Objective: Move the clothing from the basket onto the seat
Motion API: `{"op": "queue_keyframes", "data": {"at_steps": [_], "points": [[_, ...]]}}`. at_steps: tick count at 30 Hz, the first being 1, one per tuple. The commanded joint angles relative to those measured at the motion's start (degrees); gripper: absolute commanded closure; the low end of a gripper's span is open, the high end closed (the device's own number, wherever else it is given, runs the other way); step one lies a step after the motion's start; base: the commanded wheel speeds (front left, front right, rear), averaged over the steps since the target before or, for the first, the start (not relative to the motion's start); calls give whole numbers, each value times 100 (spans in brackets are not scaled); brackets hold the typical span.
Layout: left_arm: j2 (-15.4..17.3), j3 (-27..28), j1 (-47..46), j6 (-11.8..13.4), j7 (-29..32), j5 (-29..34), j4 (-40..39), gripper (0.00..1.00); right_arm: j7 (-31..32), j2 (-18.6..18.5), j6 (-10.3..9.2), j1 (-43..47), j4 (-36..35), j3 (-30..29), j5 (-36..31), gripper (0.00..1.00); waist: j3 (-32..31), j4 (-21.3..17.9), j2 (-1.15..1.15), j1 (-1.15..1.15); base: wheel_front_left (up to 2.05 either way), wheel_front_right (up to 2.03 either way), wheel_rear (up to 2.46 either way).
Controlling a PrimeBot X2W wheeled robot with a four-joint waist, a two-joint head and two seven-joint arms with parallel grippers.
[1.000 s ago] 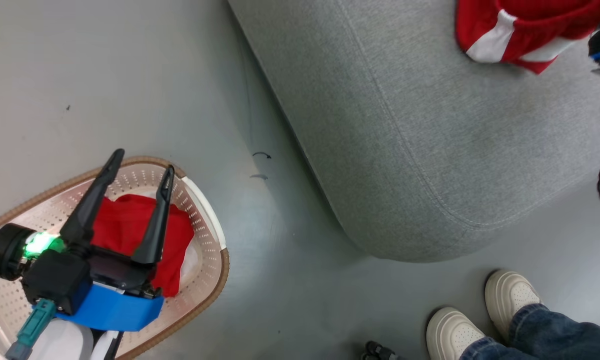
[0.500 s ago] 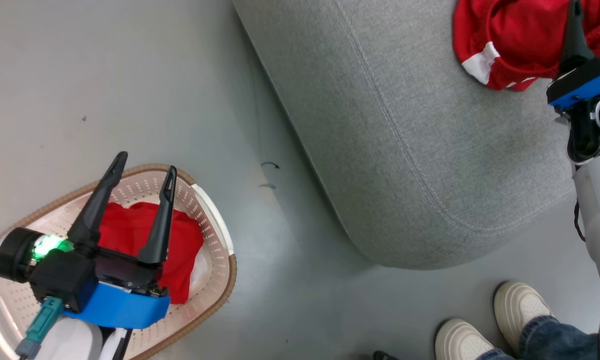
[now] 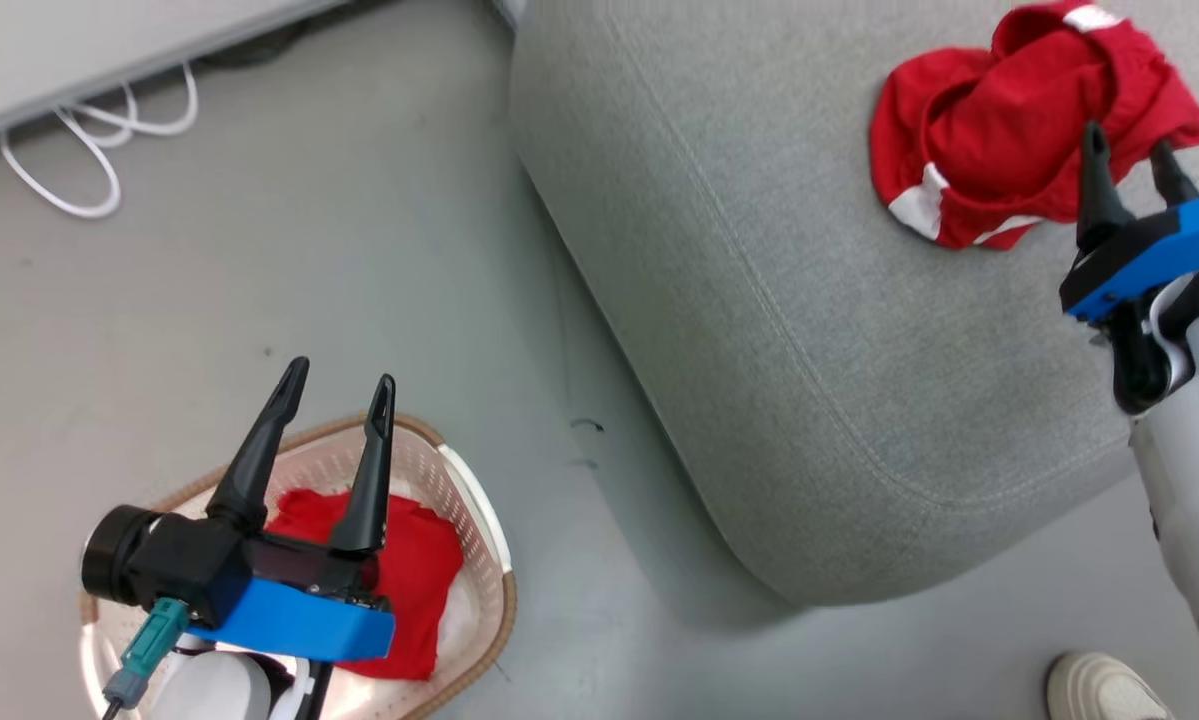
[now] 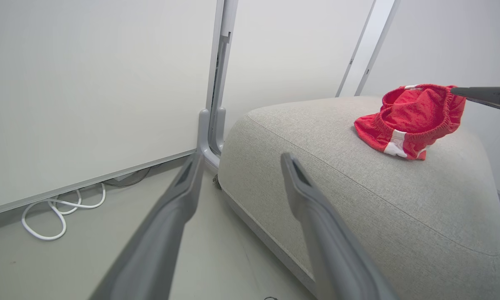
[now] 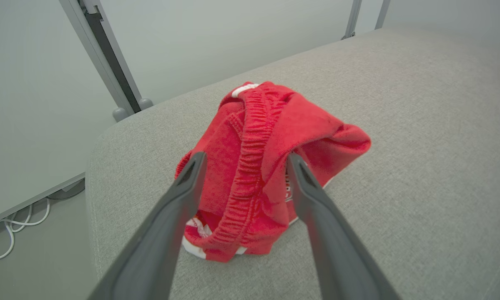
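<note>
From the head view, the left hand [image 3: 343,371] hovers over the basket [image 3: 429,475] with its two fingers spread wide and nothing between them. The plain red garment [image 3: 419,570] lies crumpled in the basket directly beneath it. The right hand [image 3: 1125,138] is well away over the seat [image 3: 759,250], also spread. Its fingertips are at the near edge of the banded garment [image 3: 979,150], which rests in a heap on the cushion. It seems to grip nothing, though I cannot tell whether the tips touch the cloth. A white cable [image 3: 79,190] lies on the floor [image 3: 259,250] far ahead of the left hand, and a pale shoe [image 3: 1099,690] is behind the right arm. From the left wrist view, that hand's fingers stand apart and empty. The seat is ahead of them and the banded garment lies ahead and to the right, with the other arm's dark fingertip touching or just beside its top edge. From the right wrist view, the open fingers frame the banded garment, which sits loose on the seat just ahead with its elastic waistband running up between them. As I judge it, one piece is delivered and one remains. The next move calls for the left hand to go straight down, close on a thick fold of the plain red garment, lift it over the rim and carry it to the seat. No brand or label is readable, and a small white print beside the right finger is too hidden to read.
</note>
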Motion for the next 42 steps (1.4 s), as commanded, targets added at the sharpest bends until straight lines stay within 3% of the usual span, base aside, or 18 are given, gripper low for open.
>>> {"op": "queue_keyframes", "data": {"at_steps": [1,9,16,21,35,42], "points": [[-81,72,59,-17,-25,-28,33,0,5,-23,3,155,-40,61,19,0,-348,101,0,0,0,0,0],[-538,443,419,-104,-27,-22,257,0,-39,-32,3,927,-632,471,161,0,-946,391,0,0,0,0,0],[-814,786,724,-173,-28,67,478,0,-60,-67,3,2089,-2061,609,22,0,-1398,793,0,0,0,0,0],[-943,1021,923,-198,-29,122,554,0,-59,99,3,2926,-3053,454,-311,0,-1662,1092,0,0,0,0,0],[-963,1287,1149,-205,-25,81,828,0,557,847,3,4679,-5175,-245,-1268,0,-2071,1920,0,0,0,0,0],[-916,1444,1141,-205,-25,63,1066,0,917,1084,3,5445,-5902,-361,-1606,0,-2241,2243,0,0,0,0,0]]}}
